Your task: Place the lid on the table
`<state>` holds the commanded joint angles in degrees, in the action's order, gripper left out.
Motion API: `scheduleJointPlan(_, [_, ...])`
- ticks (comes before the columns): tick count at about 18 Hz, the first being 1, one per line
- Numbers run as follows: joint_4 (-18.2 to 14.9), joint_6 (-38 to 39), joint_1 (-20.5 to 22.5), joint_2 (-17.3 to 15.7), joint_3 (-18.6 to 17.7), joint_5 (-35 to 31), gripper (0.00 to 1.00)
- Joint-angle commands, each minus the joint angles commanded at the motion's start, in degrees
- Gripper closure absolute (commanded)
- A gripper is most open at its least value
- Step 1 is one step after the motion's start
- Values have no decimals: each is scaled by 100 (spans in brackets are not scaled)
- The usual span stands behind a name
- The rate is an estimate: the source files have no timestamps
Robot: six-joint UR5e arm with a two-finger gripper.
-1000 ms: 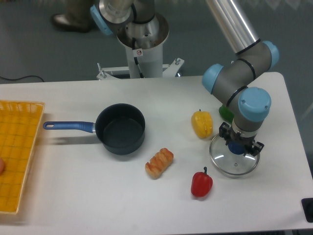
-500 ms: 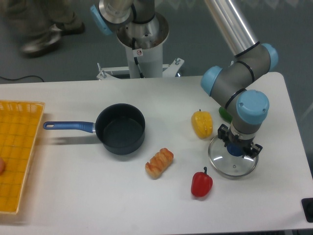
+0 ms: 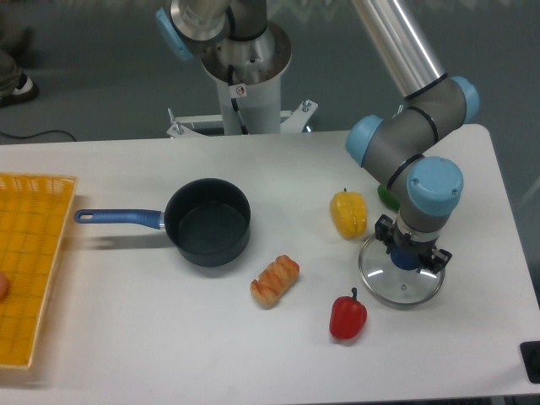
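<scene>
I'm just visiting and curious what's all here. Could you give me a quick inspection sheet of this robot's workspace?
Surface: large white table, rounded corners.
Job's things: round clear glass lid with dark blue knob, low over or on the table near its right side.
Clutter: dark blue-handled saucepan; yellow bell pepper; red bell pepper; bread roll; yellow mesh tray at left; green item mostly hidden behind the arm.
Grippers: gripper at the lid's knob, apparently gripping it.
Cables: dark cable on the floor.
Surroundings: grey floor; robot pedestal; someone's shoe.

White table (image 3: 126,337) carries saucepan (image 3: 207,221), pastry (image 3: 275,280), two peppers (image 3: 348,316), glass lid (image 3: 400,280) right, yellow tray (image 3: 29,270) left
</scene>
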<state>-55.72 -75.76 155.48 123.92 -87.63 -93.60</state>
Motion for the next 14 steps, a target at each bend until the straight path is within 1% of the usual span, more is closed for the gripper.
scheduleJointPlan(7, [0, 17, -27, 9, -17, -70, 51])
scheduleJointPlan(10, [0, 17, -36, 18, -18, -79, 48])
scheduleJointPlan(14, [0, 17, -44, 26, -18, -79, 48])
